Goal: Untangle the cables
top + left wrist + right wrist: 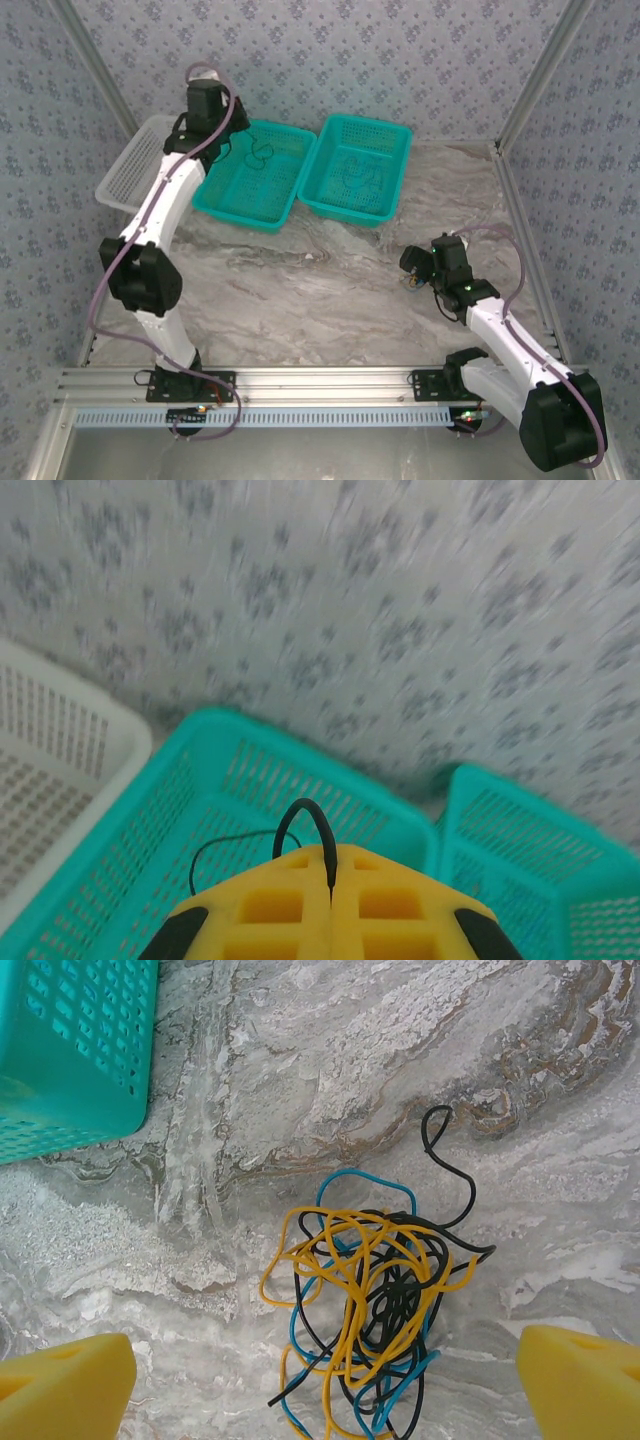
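Task at an early stage. We see the left tool (330,870) pinched shut on one black cable (303,820) above a teal basket (120,880). The right tool (325,1385) gapes wide, empty, over the knot of cables (365,1320) on the desk (330,1060). We judge most untangling is yet to do.

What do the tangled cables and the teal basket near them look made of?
Tangled cables: thin wires in smooth, plastic-looking insulation, yellow, blue and black, curling in loose loops. Teal basket: probably rigid moulded plastic, matte, with regular slots in its wall.
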